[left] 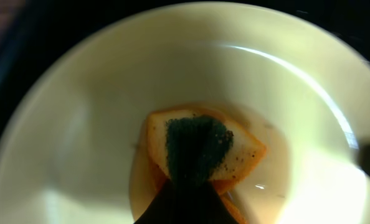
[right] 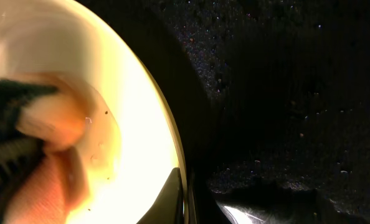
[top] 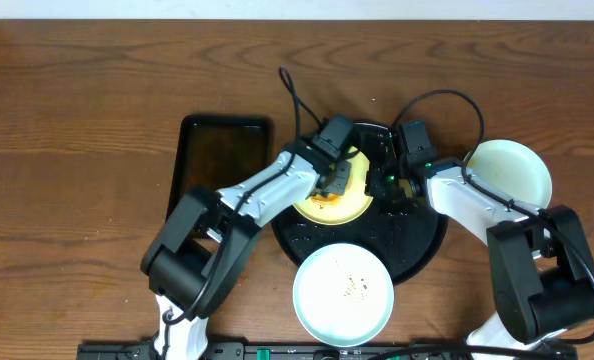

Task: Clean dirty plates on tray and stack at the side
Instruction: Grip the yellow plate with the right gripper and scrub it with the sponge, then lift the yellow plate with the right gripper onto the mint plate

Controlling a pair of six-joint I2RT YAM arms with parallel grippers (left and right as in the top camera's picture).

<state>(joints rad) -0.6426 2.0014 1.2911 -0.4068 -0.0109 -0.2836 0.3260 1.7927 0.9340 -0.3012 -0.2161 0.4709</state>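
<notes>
The pale yellow plate (left: 79,124) lies on the tray (right: 284,93) directly under the left pincer (top: 334,182), clamped on a sponge (left: 247,152) seemingly mid-scrub, its rim pinched narrowly by the right pincer (right: 188,196); next likely calls for lifting it aside.
</notes>
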